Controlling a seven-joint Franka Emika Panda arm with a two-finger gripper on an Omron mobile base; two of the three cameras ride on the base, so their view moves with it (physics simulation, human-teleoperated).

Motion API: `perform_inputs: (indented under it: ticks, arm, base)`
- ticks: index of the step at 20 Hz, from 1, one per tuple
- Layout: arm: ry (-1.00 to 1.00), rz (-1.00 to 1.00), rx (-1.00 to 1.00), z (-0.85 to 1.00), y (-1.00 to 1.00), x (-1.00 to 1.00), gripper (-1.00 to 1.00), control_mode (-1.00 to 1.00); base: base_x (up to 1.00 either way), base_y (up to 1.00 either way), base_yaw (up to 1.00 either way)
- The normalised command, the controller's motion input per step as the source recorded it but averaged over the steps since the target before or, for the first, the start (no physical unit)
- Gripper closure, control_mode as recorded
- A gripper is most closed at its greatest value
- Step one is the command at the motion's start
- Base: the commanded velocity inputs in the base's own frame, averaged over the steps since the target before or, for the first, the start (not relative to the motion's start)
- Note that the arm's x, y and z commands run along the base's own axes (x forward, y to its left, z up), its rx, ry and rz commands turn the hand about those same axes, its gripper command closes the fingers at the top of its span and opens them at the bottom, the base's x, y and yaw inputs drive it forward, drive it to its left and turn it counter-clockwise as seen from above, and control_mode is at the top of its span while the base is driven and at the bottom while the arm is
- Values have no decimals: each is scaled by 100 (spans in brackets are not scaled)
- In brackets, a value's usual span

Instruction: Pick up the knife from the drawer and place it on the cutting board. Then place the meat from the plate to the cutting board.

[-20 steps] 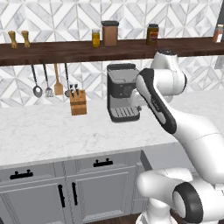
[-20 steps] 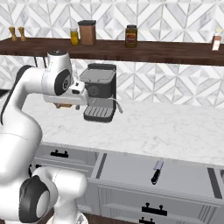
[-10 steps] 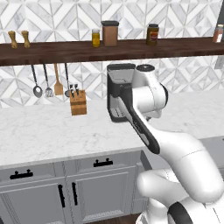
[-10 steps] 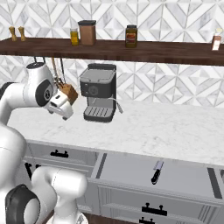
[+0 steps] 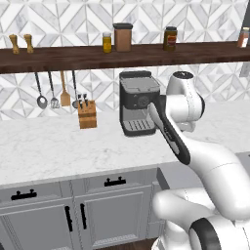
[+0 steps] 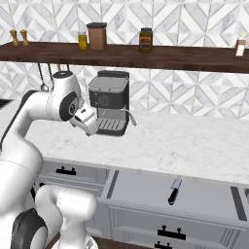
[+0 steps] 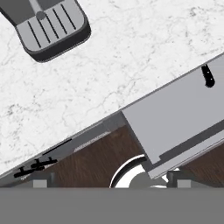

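The knife (image 6: 173, 190) lies untouched in the open drawer (image 6: 146, 192), lower centre-right of the right base view and upper right of the hand view, so no step of the task looks done yet. The gripper (image 6: 86, 121) hangs high beside the coffee machine (image 6: 110, 102), holding nothing that I can see; whether its fingers are parted I cannot tell.

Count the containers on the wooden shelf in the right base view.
6: two small shakers at the left end, a yellow jar, a brown canister, a dark jar, and a bottle at the far right.
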Motion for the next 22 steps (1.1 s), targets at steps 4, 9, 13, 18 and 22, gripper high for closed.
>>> perform_inputs:
  ticks: [4, 9, 13, 18, 22]
  arm:
    - [0, 6, 0, 0, 14, -11, -100, -100]
    - [2, 3, 0, -2, 7, -10, -100, 100]
    - [0, 0, 0, 0, 0, 0, -100, 100]
    - [0, 0, 0, 0, 0, 0, -100, 100]
    - [0, 0, 0, 0, 0, 0, -100, 100]
  base:
    - [0, 0, 0]
    - [-28, 50, 7]
    - [-29, 100, 2]
    - [-1, 42, -77]
    - [0, 1, -100]
